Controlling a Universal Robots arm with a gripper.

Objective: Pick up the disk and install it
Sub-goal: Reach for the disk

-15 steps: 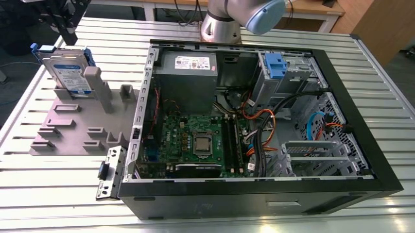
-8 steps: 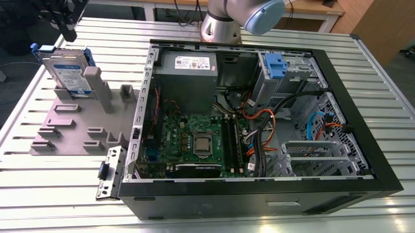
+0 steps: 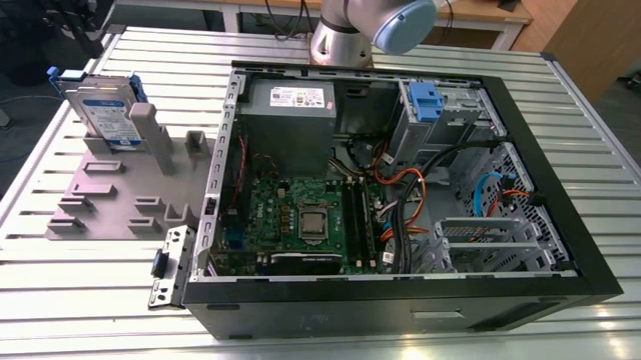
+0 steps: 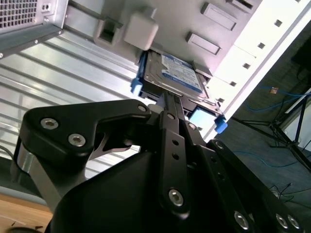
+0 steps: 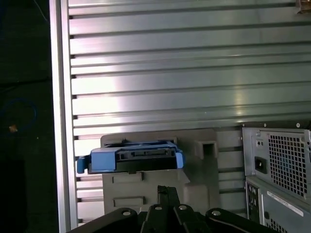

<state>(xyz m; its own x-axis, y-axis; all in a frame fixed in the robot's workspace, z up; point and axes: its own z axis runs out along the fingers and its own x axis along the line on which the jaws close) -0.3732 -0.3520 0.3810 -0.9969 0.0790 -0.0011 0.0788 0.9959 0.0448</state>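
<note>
The disk (image 3: 100, 105) is a silver drive with a white-and-blue label in a bright blue bracket. It stands on edge in a slot of the grey holder (image 3: 110, 195) at the exterior view's left. In both wrist views the disk (image 4: 175, 73) (image 5: 131, 160) lies just beyond my black gripper (image 4: 166, 97) (image 5: 167, 189), apart from it. The fingers are pressed together with nothing between them. The arm's elbow (image 3: 401, 22) rises behind the computer case.
An open black computer case (image 3: 401, 300) lies on the slatted metal table (image 3: 90, 300), with a motherboard (image 3: 300, 217), cables and a grey power supply (image 3: 290, 105). A blue bracket (image 3: 425, 101) sits in its drive bay. The case's rear (image 5: 277, 165) is close beside the holder.
</note>
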